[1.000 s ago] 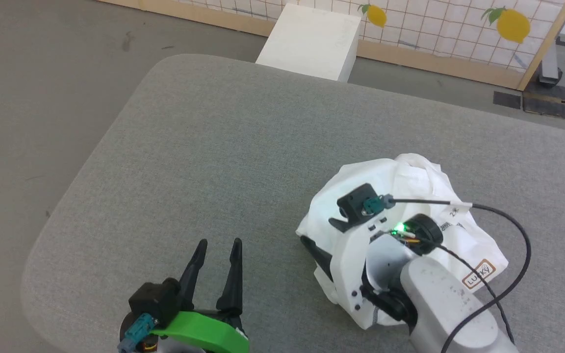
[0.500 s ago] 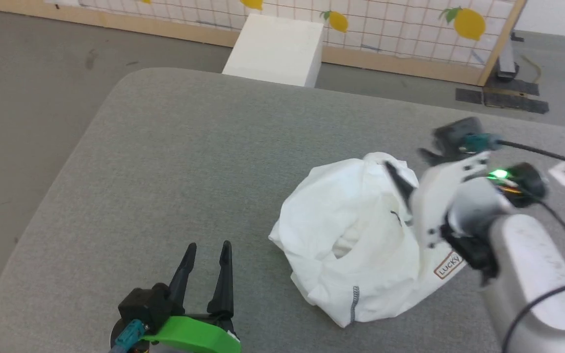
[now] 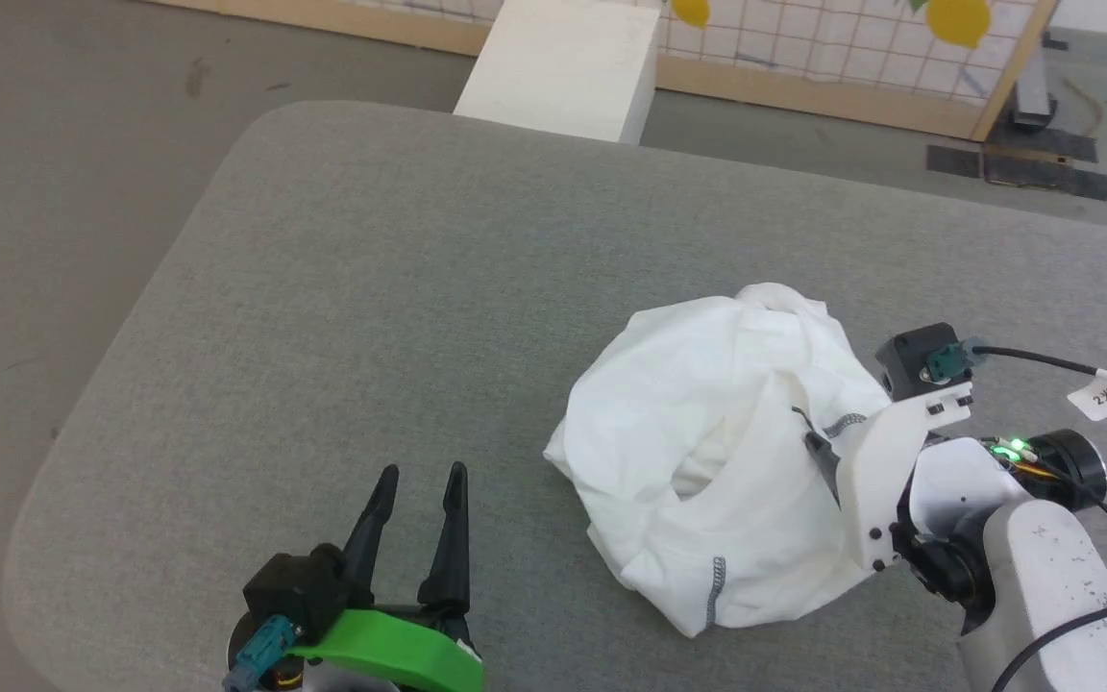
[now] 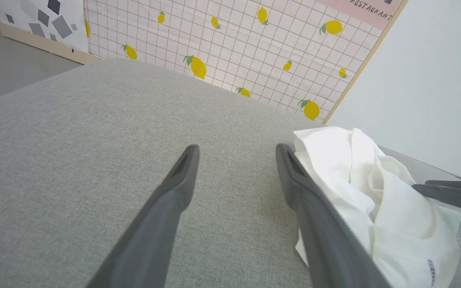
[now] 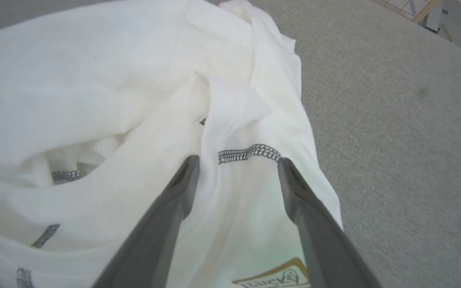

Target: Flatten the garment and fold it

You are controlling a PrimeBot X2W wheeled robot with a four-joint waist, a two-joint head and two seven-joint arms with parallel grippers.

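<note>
The garment point(image 3: 707, 461) lies in a crumpled white heap on the grey cloth-covered bench point(image 3: 371, 288), right of the middle in the head view and set in from the edges. It is bunched up around a hollow in its middle. Short runs of grey zigzag stitching point(image 5: 248, 153) show on its folds, and the tan-outlined logo patch point(image 5: 272, 278) sits at the bottom of the right wrist view.

The right gripper point(image 5: 238, 161) is at the heap's right side, pointing into it. Its two dark fingers are spread, with a fold of white fabric and one zigzag seam lying between the tips. I cannot tell whether the tips press on the cloth. A black cable with a white tag point(image 3: 1101, 394) runs off from that wrist.

The left gripper point(image 3: 423, 471) is at the lower left of the head view, near the garment's left edge but apart from it. Its fingers are spread over bare bench cloth, and its wrist carries a green bracket point(image 3: 390, 654).

Beyond the far edge of the bench a white box point(image 3: 563, 67) stands on the grey floor point(image 3: 54, 144), with a wood-framed screen of lemon-printed grid point(image 4: 234, 48) behind it
</note>
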